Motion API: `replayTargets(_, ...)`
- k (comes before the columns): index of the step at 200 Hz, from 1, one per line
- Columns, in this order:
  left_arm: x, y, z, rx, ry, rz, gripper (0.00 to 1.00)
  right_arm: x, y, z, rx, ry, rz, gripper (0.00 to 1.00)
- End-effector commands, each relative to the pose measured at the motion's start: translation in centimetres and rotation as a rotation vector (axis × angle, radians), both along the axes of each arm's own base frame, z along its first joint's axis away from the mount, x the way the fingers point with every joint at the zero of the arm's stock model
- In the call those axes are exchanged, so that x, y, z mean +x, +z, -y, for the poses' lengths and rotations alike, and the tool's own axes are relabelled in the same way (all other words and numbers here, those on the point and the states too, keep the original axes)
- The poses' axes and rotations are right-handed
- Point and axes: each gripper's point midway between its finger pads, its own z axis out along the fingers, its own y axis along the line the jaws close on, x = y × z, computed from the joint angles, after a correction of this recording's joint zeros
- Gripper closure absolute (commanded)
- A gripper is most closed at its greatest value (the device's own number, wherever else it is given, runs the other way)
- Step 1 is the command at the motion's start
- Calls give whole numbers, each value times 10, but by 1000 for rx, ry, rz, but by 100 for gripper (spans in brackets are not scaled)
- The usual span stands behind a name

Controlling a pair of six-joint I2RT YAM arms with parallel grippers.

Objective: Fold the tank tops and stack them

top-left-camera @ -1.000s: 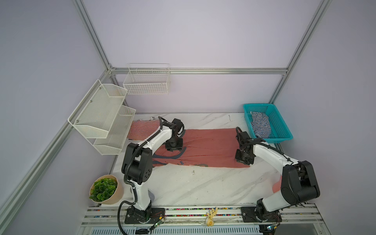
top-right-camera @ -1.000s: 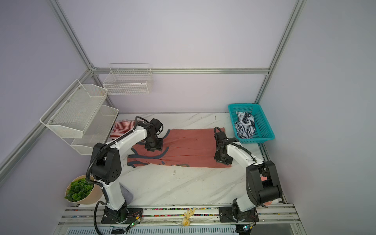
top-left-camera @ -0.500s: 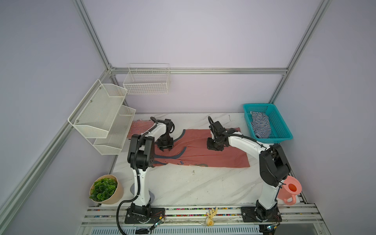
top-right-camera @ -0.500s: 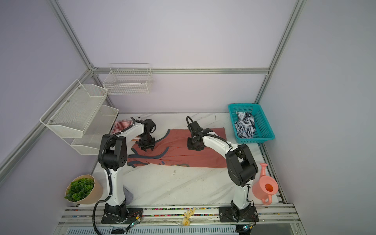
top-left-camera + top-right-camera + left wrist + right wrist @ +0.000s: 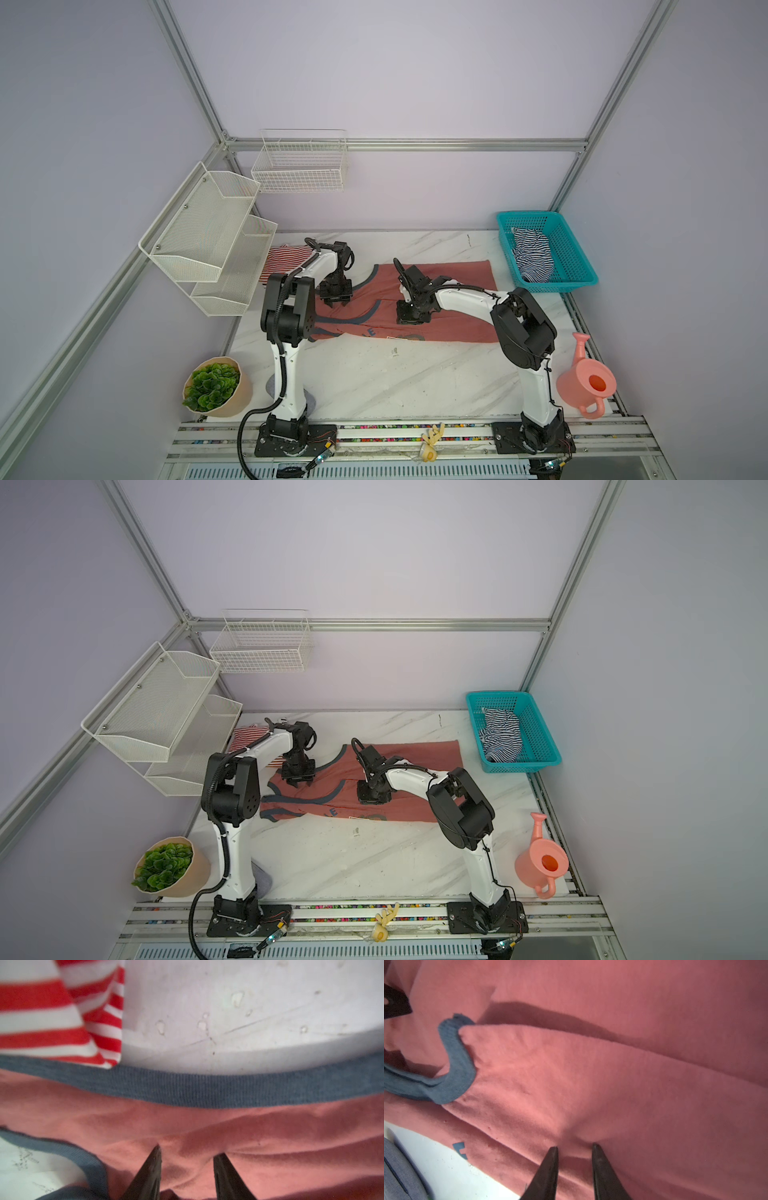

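Salmon tank top (image 5: 453, 286) lies spread across the middle of the table (image 5: 395, 382). I have the left gripper (image 5: 188, 1151) down on the shirt's left end, beside the grey-trimmed armhole. Its jaws are part-closed over the cloth. Right gripper (image 5: 574, 1147) sits on the shirt's middle, jaws narrow but apart over the same cloth. Red-striped tank top (image 5: 284, 259) lies far left, its edge touching the salmon one. I see the navy-striped tank top (image 5: 532, 259) crumpled in the teal basket (image 5: 577, 266), far right.
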Motion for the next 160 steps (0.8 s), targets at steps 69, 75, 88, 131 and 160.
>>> replayTargets(69,21,35,-9,6,17,107,56,-59,-21,-7,-48,68,-97,65)
replayTargets(75,24,44,-4,-6,10,131,55,-51,-12,-11,-43,60,-72,63)
replayTargets(88,30,66,10,-47,-12,181,52,-31,11,-20,-26,28,-10,62)
replayTargets(131,58,155,63,-177,-110,406,47,45,92,19,16,-106,178,57)
replayTargets(160,89,188,89,-244,-153,517,45,94,110,102,-27,-262,233,52)
